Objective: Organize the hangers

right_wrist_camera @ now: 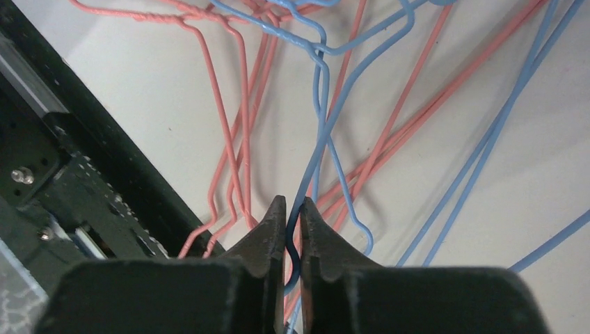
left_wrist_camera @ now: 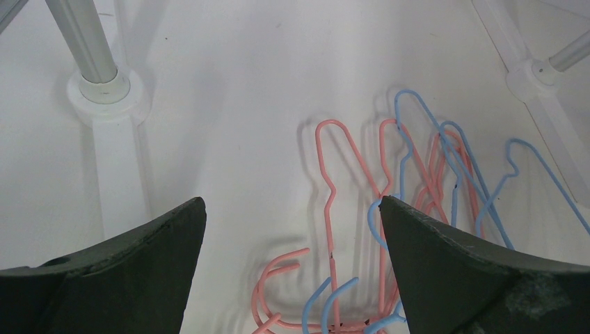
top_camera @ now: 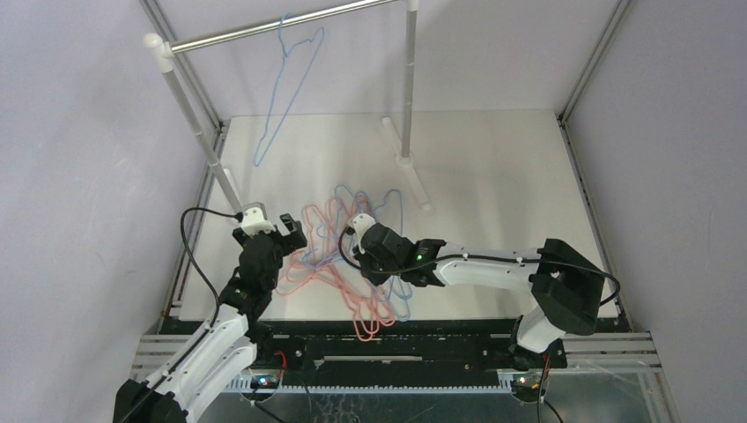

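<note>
A tangled pile of pink-red and light blue wire hangers (top_camera: pixel 352 264) lies on the white table. One more light blue hanger (top_camera: pixel 291 79) hangs on the rail. My right gripper (top_camera: pixel 377 275) is down in the pile; in the right wrist view it (right_wrist_camera: pixel 293 209) is shut on a blue hanger wire (right_wrist_camera: pixel 317 139), with pink hangers (right_wrist_camera: pixel 236 125) beside it. My left gripper (top_camera: pixel 284 231) is open and empty at the pile's left edge. In the left wrist view it (left_wrist_camera: pixel 289 219) stands above pink hooks (left_wrist_camera: pixel 327 181) and blue hooks (left_wrist_camera: pixel 417 118), touching nothing.
A silver rail (top_camera: pixel 264 26) on white posts (top_camera: pixel 189 115) spans the back. The left post base (left_wrist_camera: pixel 108 94) and the right post foot (left_wrist_camera: pixel 536 76) stand on the table near the pile. The black front table edge (right_wrist_camera: pixel 83 153) is close to my right gripper.
</note>
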`<act>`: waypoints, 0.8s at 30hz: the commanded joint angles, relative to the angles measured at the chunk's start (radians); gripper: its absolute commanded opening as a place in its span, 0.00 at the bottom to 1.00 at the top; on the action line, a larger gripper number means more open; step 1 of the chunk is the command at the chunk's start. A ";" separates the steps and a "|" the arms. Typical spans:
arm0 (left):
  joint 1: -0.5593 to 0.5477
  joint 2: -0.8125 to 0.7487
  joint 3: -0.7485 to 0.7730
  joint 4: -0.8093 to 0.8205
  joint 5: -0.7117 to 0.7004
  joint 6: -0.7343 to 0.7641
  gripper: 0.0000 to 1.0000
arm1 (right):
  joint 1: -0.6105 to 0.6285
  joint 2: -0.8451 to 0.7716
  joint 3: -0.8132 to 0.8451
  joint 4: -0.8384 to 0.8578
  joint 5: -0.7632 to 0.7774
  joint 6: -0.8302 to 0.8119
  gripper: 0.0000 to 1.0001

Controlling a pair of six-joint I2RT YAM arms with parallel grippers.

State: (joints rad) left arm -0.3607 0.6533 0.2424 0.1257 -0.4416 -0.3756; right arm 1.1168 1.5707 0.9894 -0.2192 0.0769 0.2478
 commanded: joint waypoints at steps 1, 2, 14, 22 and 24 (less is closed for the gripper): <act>-0.004 -0.018 -0.006 0.034 0.004 -0.002 0.99 | 0.013 0.011 0.019 0.006 0.020 -0.002 0.05; -0.003 -0.019 -0.008 0.033 0.004 -0.002 0.99 | 0.011 0.010 0.018 0.004 0.026 0.002 0.00; -0.003 -0.017 -0.008 0.035 0.000 -0.003 1.00 | -0.110 -0.275 0.014 -0.026 -0.045 0.020 0.00; -0.004 -0.009 -0.007 0.040 0.005 -0.002 0.99 | -0.374 -0.542 0.002 -0.031 -0.381 0.113 0.00; -0.004 -0.007 -0.007 0.042 0.005 -0.003 1.00 | -0.430 -0.579 -0.006 -0.006 -0.461 0.140 0.00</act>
State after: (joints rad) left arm -0.3607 0.6464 0.2424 0.1257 -0.4416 -0.3756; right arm 0.7597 1.0489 0.9867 -0.2718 -0.1780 0.3176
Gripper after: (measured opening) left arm 0.994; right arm 0.025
